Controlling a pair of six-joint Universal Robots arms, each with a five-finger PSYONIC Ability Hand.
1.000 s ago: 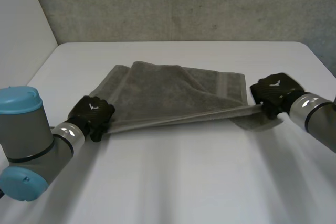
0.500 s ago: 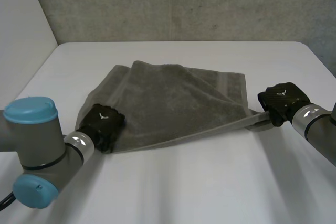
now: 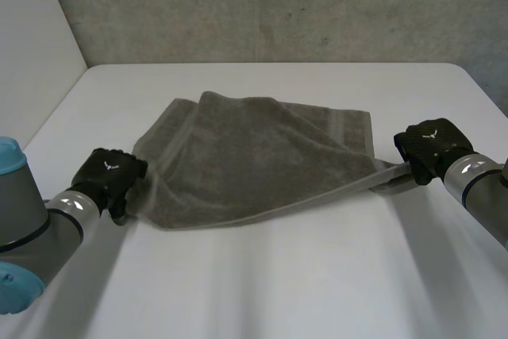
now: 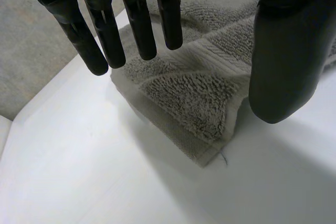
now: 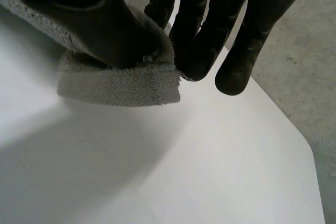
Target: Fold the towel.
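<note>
1. While it lies rumpled on the bench (image 3: pixel 278 275), the towel (image 3: pixel 254 160) runs lengthwise between the left and right hands.
2. Left hand (image 3: pixel 107 176): fingers (image 4: pixel 139 24) straight, apart, over the towel's left corner, holding nothing.
3. Right hand (image 3: pixel 429 148): fingers and thumb clamped on the right corner.

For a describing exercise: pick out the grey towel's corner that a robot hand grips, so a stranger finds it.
On the white table lies a grey towel. Follow its near edge to the right robot hand: that corner is pinched, while the corner under the left robot hand lies free.
</note>
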